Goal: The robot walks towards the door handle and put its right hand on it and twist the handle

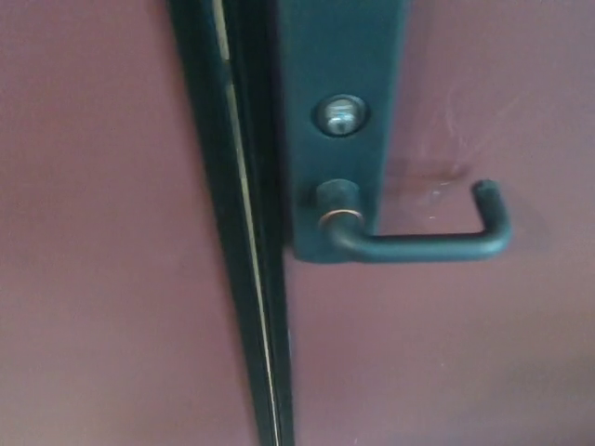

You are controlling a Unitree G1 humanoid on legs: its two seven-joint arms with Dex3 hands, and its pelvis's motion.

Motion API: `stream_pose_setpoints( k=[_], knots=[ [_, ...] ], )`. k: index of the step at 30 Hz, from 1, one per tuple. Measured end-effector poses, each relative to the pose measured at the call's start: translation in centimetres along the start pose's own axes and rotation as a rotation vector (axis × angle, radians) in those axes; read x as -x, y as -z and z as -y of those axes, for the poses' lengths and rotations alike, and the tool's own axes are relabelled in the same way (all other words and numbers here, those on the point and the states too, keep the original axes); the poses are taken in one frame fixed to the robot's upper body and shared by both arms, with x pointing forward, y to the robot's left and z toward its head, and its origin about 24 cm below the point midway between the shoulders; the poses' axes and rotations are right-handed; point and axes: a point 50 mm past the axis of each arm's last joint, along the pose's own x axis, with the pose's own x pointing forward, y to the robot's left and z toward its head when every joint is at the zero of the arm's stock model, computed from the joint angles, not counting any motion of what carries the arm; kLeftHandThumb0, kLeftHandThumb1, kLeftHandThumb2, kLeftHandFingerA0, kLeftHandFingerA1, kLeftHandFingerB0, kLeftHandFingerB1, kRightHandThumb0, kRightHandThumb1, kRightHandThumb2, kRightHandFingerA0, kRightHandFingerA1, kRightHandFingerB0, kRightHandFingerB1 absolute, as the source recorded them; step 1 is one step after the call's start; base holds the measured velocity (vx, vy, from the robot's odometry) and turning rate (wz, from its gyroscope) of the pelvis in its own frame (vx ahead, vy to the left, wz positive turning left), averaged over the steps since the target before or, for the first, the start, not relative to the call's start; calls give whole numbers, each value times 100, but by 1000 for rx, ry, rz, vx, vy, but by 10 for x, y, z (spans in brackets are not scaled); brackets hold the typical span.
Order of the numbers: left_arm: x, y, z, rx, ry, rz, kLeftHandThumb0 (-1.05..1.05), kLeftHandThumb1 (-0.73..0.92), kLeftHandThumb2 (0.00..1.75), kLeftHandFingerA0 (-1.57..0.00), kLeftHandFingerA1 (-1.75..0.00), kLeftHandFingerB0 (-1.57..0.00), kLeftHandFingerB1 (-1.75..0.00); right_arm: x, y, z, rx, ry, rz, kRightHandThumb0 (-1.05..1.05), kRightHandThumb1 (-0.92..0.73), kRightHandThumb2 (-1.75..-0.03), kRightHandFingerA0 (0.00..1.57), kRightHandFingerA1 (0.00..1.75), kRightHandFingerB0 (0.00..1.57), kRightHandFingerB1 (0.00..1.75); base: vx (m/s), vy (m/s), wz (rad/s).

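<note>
On the left I see a dark red door [102, 232], and next to it a dark strip [237, 232] runs from top to bottom. Right of the strip is a dark plate [339, 56] with a shiny round keyhole [340, 115], and the door handle [418, 243] sticks out from under it, lying flat and bending up at its right end. I cannot see my hands at all, so I cannot tell if my fingers are open or closed.

Maroon door panels [102, 232], dark green frame strip [237, 232] between.
</note>
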Motion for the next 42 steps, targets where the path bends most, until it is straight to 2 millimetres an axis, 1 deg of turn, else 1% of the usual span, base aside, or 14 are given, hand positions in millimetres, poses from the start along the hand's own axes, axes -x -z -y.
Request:
stream_pose_setpoints(
  k=[2,8,15,16,23,29,30,31,33,35,36,37,39,42],
  knots=[
    [1,0,-2,-8,-4,6,-11,71,60,-51,-44,-41,-39,1,3,-3,-1,-9,-6,-38,-57,-76,68,56,49,49,2,136,25],
    [5,15,0,-24,8,-33,-12,71,60,-51,-44,-39,-38,4,16,-6,-3,-16,-37,-38,-57,-76,67,56,50,49,-2,43,2],
    [9,25,2,-64,26,-60,-12,71,60,-51,-44,-37,-37,8,31,-11,-1,-26,-73,-37,-57,-77,71,58,51,50,0,0,0],
    [9,25,3,-68,28,-62,-12,71,60,-51,-44,-37,-37,8,32,-11,-1,-26,-75,-29,-66,-60,78,49,55,40,0,0,0],
    [9,27,4,-86,36,-66,-11,73,61,-50,-44,-35,-36,9,35,-13,-5,-28,-80,-28,-66,-60,80,50,56,40,0,0,0],
    [8,25,5,-97,41,-66,-11,74,61,-49,-43,-34,-36,9,33,-16,-2,-33,-69,-28,-66,-60,80,50,55,40,0,0,0],
    [8,25,5,-99,42,-66,-11,74,61,-48,-43,-34,-36,9,32,-16,0,-33,-67,-36,-57,-76,71,58,50,49,0,0,0],
    [8,25,5,-100,42,-65,-11,74,61,-48,-43,-34,-36,9,32,-16,1,-33,-66,-36,-57,-76,71,58,50,49,0,0,0],
    [8,24,5,-101,42,-59,-11,74,61,-47,-43,-34,-36,8,29,-12,-63,-12,-46,-33,-58,-74,67,56,50,49,0,0,0],
    [8,22,4,-100,41,-54,-11,74,61,-47,-43,-34,-36,7,25,-8,-105,3,-23,-33,-58,-74,67,56,50,49,0,0,0],
    [7,21,4,-98,39,-49,-11,74,61,-47,-43,-34,-36,6,19,-5,-144,17,9,-33,-58,-74,67,56,50,49,0,0,0],
    [7,20,4,-97,39,-46,-14,73,63,-44,-43,-33,-37,6,16,-4,-157,22,22,-23,-65,-59,61,45,51,40,0,0,0],
    [7,19,4,-95,37,-39,-14,73,63,-44,-44,-33,-37,6,10,1,-204,42,73,-24,-64,-59,60,45,51,40,0,0,0],
    [7,18,3,-86,32,-27,-11,74,61,-46,-43,-33,-36,9,-2,14,-273,95,190,-25,-63,-58,58,44,51,40,0,0,0]
  ],
)
